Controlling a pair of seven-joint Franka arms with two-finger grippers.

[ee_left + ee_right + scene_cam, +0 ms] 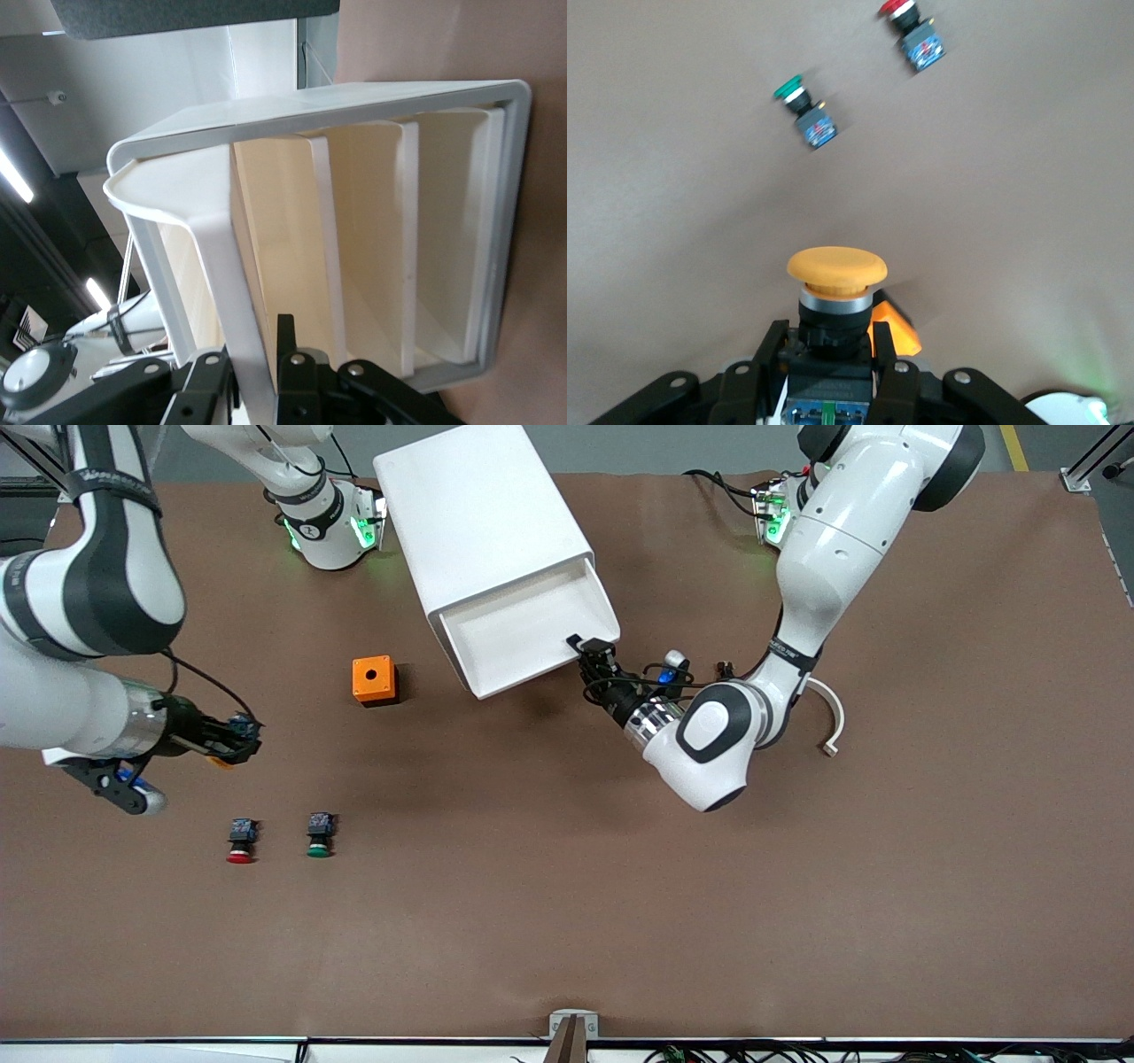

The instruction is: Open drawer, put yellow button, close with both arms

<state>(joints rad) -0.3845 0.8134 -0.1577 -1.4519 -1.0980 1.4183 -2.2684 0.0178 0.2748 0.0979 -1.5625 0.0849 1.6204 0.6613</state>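
The yellow button (836, 270) is clamped in the right gripper (232, 741) above the table's right-arm end. The drawer (532, 631) is held pulled out, its front lip pinched by the left gripper (592, 654). The button should be carried level over the open tray and released low inside.

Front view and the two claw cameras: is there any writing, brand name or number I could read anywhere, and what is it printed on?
No text here can be read.
Right arm, black band: white lettering, too blurred to read.
Left arm, black wrist band: white lettering, too small to read.
Cabinet, drawer, orange box, yellow button, red button, green button: no readable writing.
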